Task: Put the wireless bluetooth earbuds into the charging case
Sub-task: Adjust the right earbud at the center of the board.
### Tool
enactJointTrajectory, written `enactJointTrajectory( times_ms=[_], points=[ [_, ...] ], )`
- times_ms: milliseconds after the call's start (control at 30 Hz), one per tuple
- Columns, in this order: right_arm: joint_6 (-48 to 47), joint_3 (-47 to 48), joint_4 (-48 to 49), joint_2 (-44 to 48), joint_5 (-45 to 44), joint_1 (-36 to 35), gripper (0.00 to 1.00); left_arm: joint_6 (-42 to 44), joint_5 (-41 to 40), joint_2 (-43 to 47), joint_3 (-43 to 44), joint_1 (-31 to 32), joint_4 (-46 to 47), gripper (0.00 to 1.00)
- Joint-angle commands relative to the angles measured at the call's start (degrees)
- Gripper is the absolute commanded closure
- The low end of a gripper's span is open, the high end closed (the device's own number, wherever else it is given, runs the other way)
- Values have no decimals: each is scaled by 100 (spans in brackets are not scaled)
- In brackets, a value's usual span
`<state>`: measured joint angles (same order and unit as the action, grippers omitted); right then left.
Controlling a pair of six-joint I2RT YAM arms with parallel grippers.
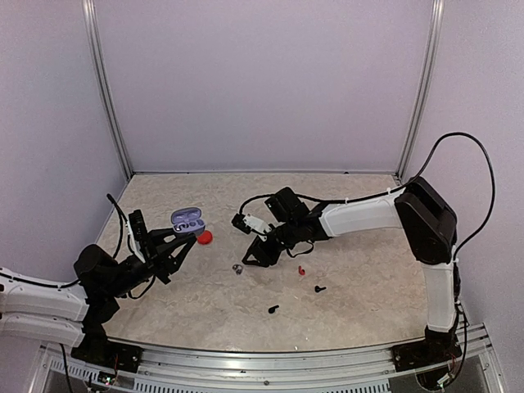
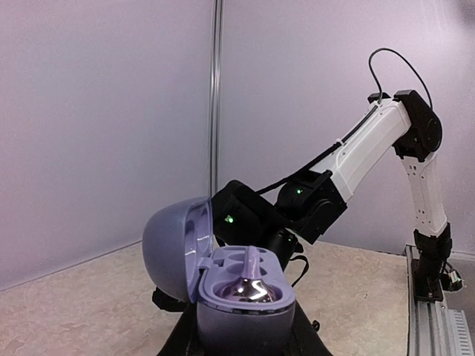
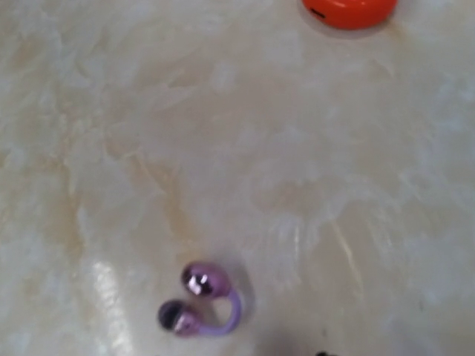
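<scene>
One seated earbud (image 2: pixel 249 285) in open lilac case (image 2: pixel 237 315), clamped by my left claw (image 1: pixel 185 236). Loose earbud (image 3: pixel 199 302) on desk (image 3: pixel 312 185) just beside right claw (image 1: pixel 254 255); that claw is part open.

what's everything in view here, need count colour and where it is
lavender charging case: one, lavender, lid open, held up off the table
seated earbud: one, silvery, sitting in the lavender charging case
loose earbud: one, silvery lilac, on the table by the right gripper
red case: one, red, on the table beside the held case
red earbud: one, red, on the table right of centre
black earbuds: two, black, on the table toward the near edge, second at
table: one, beige marbled
left gripper: one, black, clamped on the lavender charging case
right gripper: one, black, low over the loose earbud, jaws part open
</scene>
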<state>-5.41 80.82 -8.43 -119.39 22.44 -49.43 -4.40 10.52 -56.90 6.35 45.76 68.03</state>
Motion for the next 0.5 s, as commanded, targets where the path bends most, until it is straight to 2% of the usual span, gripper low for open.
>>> enactJointTrajectory(
  times_ms=[0, 200, 467],
  points=[
    [-220, 497, 178, -443, 656, 96, 54, 95, 71, 79, 8, -32, 99, 100],
    [88, 1026, 310, -1009, 1815, 311, 54, 76, 75, 153, -11, -32, 88, 100],
    [351, 1246, 115, -1429, 2586, 513, 54, 88, 36, 214, -32, -32, 42, 100]
  ],
)
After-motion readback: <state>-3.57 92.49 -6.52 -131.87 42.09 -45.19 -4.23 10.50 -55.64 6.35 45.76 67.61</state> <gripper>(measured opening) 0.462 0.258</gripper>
